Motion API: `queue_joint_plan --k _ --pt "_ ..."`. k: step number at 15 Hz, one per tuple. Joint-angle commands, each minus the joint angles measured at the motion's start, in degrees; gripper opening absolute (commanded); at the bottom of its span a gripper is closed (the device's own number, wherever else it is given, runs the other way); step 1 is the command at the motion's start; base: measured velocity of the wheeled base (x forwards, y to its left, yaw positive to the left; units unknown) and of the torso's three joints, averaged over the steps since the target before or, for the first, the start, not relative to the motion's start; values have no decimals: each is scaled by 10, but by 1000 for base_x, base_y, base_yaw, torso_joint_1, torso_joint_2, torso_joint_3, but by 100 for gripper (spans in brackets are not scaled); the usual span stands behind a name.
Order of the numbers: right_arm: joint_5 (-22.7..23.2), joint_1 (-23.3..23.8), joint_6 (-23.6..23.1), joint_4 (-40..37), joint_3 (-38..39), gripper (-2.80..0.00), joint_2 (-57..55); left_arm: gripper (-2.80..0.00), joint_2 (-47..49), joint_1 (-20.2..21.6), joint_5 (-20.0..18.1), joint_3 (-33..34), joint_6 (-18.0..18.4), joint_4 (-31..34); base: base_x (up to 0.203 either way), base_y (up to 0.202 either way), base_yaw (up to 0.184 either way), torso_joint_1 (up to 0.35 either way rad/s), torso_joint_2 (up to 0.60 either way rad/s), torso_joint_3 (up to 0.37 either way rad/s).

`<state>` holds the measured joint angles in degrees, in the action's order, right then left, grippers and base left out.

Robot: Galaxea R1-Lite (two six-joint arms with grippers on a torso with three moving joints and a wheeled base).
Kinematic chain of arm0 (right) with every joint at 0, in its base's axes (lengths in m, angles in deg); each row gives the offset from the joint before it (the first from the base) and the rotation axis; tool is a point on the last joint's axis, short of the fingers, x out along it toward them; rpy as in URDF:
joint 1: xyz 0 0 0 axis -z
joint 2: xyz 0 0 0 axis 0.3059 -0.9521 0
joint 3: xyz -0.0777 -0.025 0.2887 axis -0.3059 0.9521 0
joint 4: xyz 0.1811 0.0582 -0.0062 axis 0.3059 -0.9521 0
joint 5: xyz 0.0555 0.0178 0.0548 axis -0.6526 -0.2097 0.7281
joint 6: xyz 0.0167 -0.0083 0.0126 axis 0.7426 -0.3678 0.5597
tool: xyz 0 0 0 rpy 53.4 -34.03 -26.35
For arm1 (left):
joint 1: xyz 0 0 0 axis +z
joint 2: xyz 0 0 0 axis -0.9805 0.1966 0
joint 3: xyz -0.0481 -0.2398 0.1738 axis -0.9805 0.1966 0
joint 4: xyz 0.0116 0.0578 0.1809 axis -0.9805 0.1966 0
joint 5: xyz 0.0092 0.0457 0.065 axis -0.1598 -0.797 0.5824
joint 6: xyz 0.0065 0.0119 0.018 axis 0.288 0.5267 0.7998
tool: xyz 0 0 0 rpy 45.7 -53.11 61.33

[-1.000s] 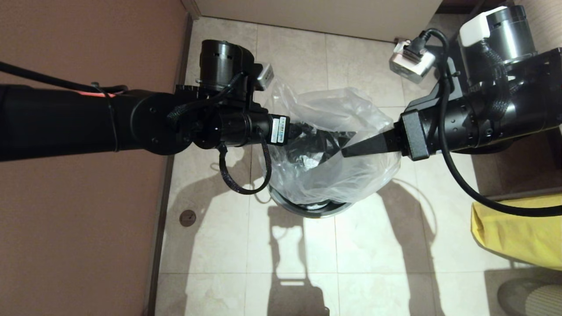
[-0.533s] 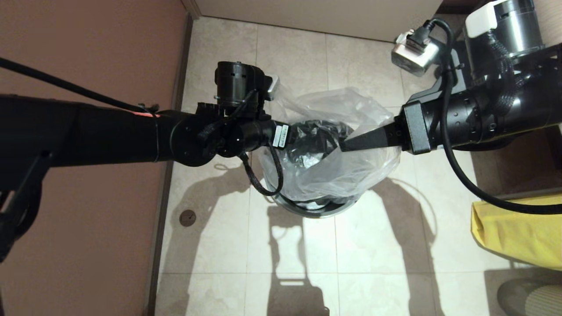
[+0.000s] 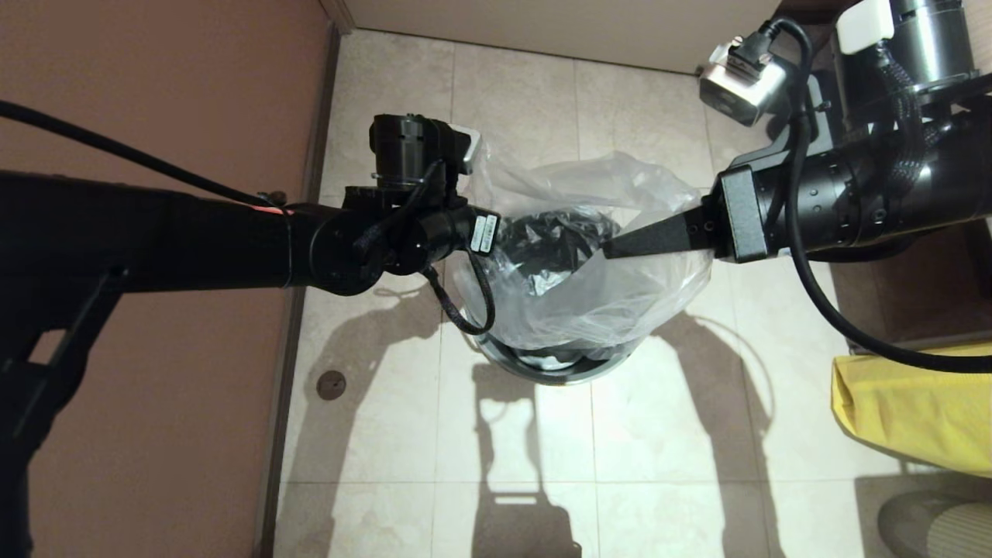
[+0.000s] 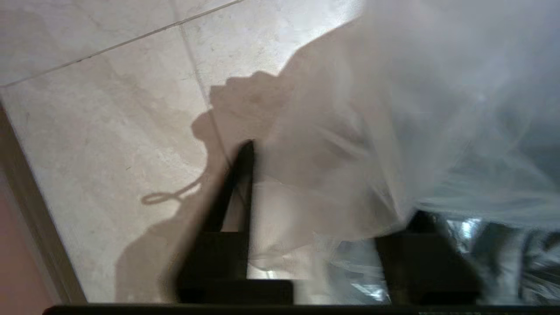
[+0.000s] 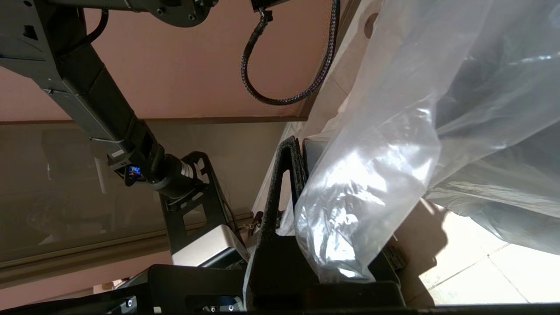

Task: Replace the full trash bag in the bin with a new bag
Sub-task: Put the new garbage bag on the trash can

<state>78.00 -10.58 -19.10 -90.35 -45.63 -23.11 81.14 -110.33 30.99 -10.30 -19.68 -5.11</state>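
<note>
A: What is the right gripper [image 3: 608, 249] doing?

B: It is pinching the new bag [image 3: 612, 302] tight, with its fingers closed on the plastic.

A: And the left gripper [image 4: 326, 210]?

B: Across from it, that one is partly open, with bag plastic lying between its fingers [image 4: 238, 192].

A: Where is the bin [image 3: 554, 370]?

B: It is sitting right under both grippers. The bag is puffing up over its rim.

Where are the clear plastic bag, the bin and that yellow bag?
new bag [image 3: 620, 298], head view, its crinkled front side.
bin [image 3: 570, 376], head view, near part of its rim.
yellow bag [image 3: 914, 415], head view, its top face.
</note>
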Motion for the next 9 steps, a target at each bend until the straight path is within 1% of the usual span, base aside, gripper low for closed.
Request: queue_joint_plan --k 1,2,5,8,9 --pt "2 0 1 -2 2 -280 4 -280 -8 -1 2 1 0 -1 0 0 0 0 0 0" --pt "2 0 1 -4 2 -280 7 -280 -17 -2 1 3 -1 0 0 0 0 0 0 0" --pt "2 0 38 -5 7 -280 29 -280 -51 -2 1 23 -7 7 0 0 0 0 0 0" --pt "-5 2 38 -5 40 -280 57 -280 -83 9 1 77 -9 9 0 0 0 0 0 0" --pt "-18 3 38 -4 56 -280 68 -280 -92 14 1 98 -14 7 0 0 0 0 0 0"
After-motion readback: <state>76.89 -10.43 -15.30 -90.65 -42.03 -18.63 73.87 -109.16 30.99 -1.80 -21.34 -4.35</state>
